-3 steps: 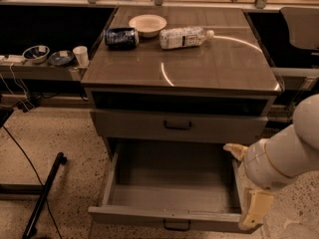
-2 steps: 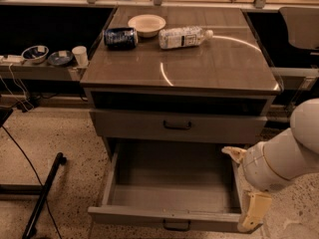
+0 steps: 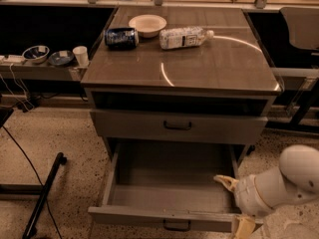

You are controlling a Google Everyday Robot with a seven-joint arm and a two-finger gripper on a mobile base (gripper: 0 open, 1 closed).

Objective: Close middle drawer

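The middle drawer [image 3: 169,183] is a grey metal tray pulled far out of the cabinet, empty inside, with a small dark handle [image 3: 177,226] on its low front panel. The drawer above it [image 3: 178,126] is shut. My gripper [image 3: 235,205] is at the open drawer's front right corner. One yellowish finger [image 3: 227,182] lies over the inside of the tray and the other finger [image 3: 244,228] hangs in front of the front panel, so the open jaws straddle the panel's right end. My white arm [image 3: 284,180] comes in from the right.
On the cabinet top [image 3: 199,63] lie a dark can [image 3: 120,38], a pale bowl [image 3: 147,25] and a plastic bottle [image 3: 183,38] on its side. A low shelf at the left holds bowls [image 3: 36,54] and a cup [image 3: 79,55]. A black stand leg [image 3: 45,193] and cables lie on the floor at the left.
My gripper has moved down and slightly left, toward the drawer's front right corner. The drawer itself has not moved.
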